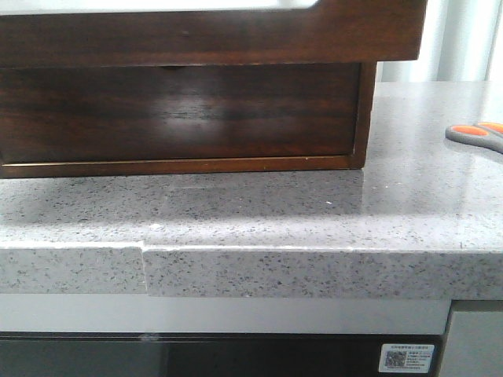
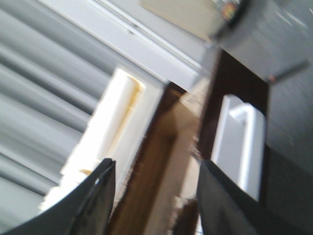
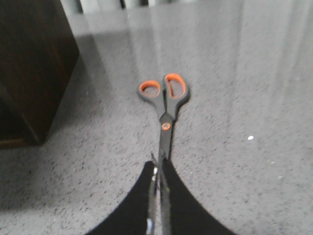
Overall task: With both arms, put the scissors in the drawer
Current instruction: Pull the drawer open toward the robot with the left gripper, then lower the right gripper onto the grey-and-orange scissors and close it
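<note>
The dark-brown drawer (image 1: 212,35) stands pulled out at the top of the front view, over the cabinet body (image 1: 181,114). In the blurred left wrist view its front (image 2: 234,83) and pale inside (image 2: 178,147) show. My left gripper (image 2: 156,196) is open, its black fingers (image 2: 93,200) on either side of a brown drawer wall; I cannot tell whether they touch it. The scissors (image 3: 164,98), grey with orange-lined loops, point handles away. My right gripper (image 3: 159,169) is shut on their blades, low over the counter. Only the handles (image 1: 478,133) show in the front view.
The speckled grey stone counter (image 1: 275,212) carries the wooden cabinet, whose dark corner (image 3: 29,63) stands close beside the scissors. The counter's front edge has a step (image 1: 144,259). Grey curtains (image 2: 44,73) hang behind.
</note>
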Robot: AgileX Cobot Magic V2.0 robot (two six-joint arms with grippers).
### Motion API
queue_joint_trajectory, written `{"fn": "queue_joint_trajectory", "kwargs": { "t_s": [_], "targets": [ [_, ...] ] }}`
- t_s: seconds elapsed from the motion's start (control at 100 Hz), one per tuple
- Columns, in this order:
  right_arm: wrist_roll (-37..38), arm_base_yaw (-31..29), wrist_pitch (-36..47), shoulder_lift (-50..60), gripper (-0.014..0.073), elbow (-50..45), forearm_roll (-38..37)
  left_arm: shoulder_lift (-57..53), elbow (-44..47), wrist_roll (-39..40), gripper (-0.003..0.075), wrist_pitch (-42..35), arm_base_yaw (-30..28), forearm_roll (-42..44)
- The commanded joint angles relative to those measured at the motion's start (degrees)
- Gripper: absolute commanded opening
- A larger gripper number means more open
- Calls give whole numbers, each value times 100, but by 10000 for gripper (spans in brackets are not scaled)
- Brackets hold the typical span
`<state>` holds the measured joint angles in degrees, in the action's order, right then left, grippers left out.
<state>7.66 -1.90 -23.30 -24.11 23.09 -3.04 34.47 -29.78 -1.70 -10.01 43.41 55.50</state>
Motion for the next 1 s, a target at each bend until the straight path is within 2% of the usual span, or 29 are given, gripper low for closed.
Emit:
{"fn": "queue_joint_trajectory", "kwargs": {
  "t_s": [0.0,0.17,0.26,0.69,0.85,0.99],
  "targets": [
    [-18,125,269,-550,24,436,-24,-254,-202,39,359,-244,31,-373],
    [-18,179,114,-1731,269,1054,-24,-541,-202,39,359,-295,31,-382],
    [-18,179,-215,-2411,326,1581,-24,-643,-202,39,359,-418,31,-502],
    [-83,179,-2936,-5932,328,4884,-24,-733,-202,39,359,-423,31,-683],
    [-83,179,-3740,-6715,328,5640,-35,-733,-202,39,359,-423,31,-683],
    [-83,167,-4077,-7102,328,5964,-181,-733,-202,39,359,-436,31,-683]
  ]
}}
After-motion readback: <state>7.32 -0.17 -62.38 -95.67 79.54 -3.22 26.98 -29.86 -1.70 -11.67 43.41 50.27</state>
